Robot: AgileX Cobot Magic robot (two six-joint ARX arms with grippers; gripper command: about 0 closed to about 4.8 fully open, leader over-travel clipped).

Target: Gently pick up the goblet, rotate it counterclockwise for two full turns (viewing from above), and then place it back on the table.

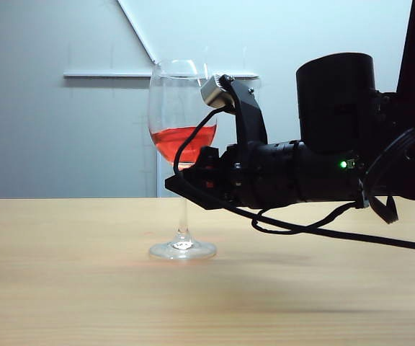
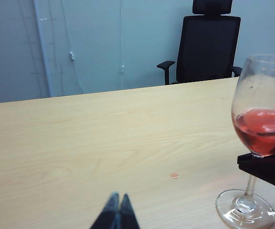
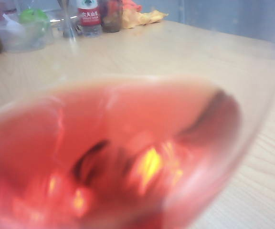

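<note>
The goblet stands upright with its round foot on the table, red-orange liquid in its bowl. My right gripper reaches in level from the right and is slightly open around the thin stem just under the bowl. The left wrist view shows the goblet with a black finger of that gripper across the stem. The bowl fills the right wrist view and hides the jaws. My left gripper hovers shut over the bare table, well apart from the glass.
A black office chair stands beyond the table's far edge. Bottles, a plastic bag and a yellow cloth sit at the far end. A small reddish spot marks the table. The arm's cable hangs low.
</note>
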